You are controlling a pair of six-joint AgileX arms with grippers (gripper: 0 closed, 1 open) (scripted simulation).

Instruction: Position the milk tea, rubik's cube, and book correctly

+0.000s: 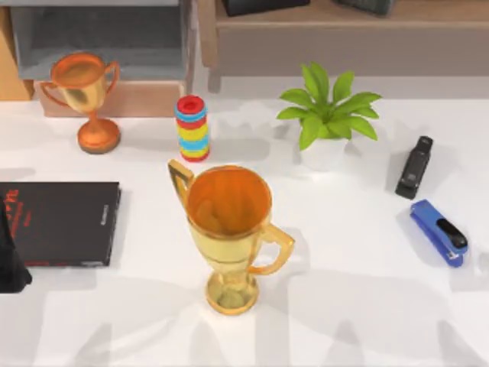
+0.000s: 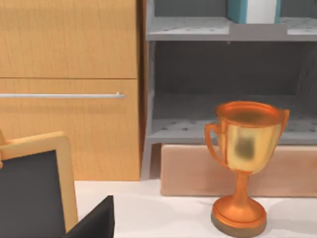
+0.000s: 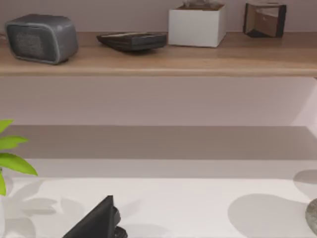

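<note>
Left jaws [image 1: 11,264] over white table [image 1: 351,252]

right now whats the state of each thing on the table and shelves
large gold trophy: upright, centre of table
smaller copper trophy: upright, back left
stack of coloured rings: upright, behind the large trophy
black book with red lettering: flat, closed, left edge
potted green plant: upright
black stapler: closed, lying at right
blue stapler: closed, lying at right
light teal book: standing on grey shelf
left gripper: at left edge
</note>
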